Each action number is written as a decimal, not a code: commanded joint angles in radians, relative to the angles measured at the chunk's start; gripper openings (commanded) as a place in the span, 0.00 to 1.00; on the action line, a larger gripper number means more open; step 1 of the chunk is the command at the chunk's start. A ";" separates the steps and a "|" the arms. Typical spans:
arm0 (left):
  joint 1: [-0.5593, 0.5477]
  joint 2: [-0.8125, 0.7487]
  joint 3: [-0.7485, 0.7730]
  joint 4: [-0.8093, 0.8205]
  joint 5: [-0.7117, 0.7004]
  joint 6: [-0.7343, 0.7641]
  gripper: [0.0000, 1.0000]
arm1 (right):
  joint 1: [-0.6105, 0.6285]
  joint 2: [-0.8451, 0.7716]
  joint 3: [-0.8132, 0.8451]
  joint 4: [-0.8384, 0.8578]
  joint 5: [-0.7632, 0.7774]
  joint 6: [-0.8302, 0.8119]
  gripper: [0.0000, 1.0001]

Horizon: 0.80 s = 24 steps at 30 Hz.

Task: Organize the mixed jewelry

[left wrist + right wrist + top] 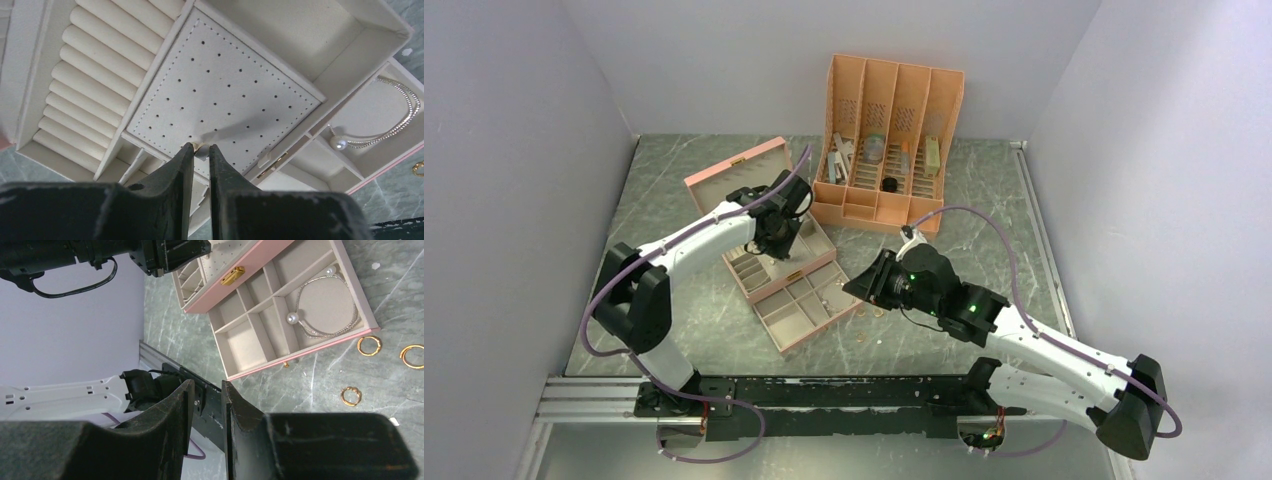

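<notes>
Landmark: the pink jewelry box (734, 168), lid up, its drawer (250, 345) pulled out toward my bases; every place below is told from it.
Left claw (201, 148): over the box's top tray, pinching a small stud (200, 152), a pale bead with a fleck of gold, at the near edge of the perforated panel (220, 90).
Right claw (206, 387): hanging just off the drawer's outer end, fingers a narrow gap apart with nothing between them.
Done: a pearl bracelet (325, 310) lies in the drawer's largest compartment. I judge the stud to be headed for a panel hole.
Left to do: three gold rings (369, 345) lie loose on the surface (984, 180) just outside the drawer's end. A tiny gold piece (286, 364) sits right against its wall. The ring rolls (95, 80) beside the panel are bare and the other drawer compartments are empty, so I judge the job less than half done.
Edges: the panel lies about level with the rims around it, leaving my left claw free to move sideways. The drawer's wall stands between the rings and the compartments, so each needs a lift over it.
Open room: the surface beyond the rings, away from the box, gives my right claw a free approach. The orange organizer (869, 212) stands behind the box, out of the way.
</notes>
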 commanded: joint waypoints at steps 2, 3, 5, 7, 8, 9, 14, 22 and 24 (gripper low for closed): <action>0.000 -0.048 -0.021 0.000 -0.052 0.000 0.20 | -0.005 0.000 -0.013 0.024 -0.012 0.009 0.31; 0.000 -0.049 -0.023 0.000 -0.051 0.000 0.20 | -0.005 0.001 -0.013 0.025 -0.013 0.009 0.31; 0.000 -0.051 -0.026 0.000 -0.050 0.000 0.20 | -0.005 0.002 -0.013 0.027 -0.016 0.011 0.31; 0.000 -0.050 -0.028 0.002 -0.047 0.000 0.19 | -0.005 0.002 -0.013 0.028 -0.017 0.011 0.31; 0.000 -0.049 -0.029 0.003 -0.045 0.000 0.19 | -0.005 0.000 -0.014 0.028 -0.017 0.012 0.31; 0.000 -0.049 -0.031 0.004 -0.044 -0.001 0.19 | -0.005 0.001 -0.016 0.029 -0.019 0.013 0.31; 0.000 -0.039 -0.028 0.010 -0.037 0.001 0.19 | -0.005 -0.006 -0.019 0.026 -0.019 0.017 0.31; 0.000 -0.057 -0.020 0.007 -0.019 -0.001 0.18 | -0.005 -0.006 -0.017 0.023 -0.014 0.012 0.31; 0.000 -0.074 -0.023 0.013 -0.018 -0.003 0.19 | -0.005 -0.001 -0.016 0.026 -0.014 0.008 0.31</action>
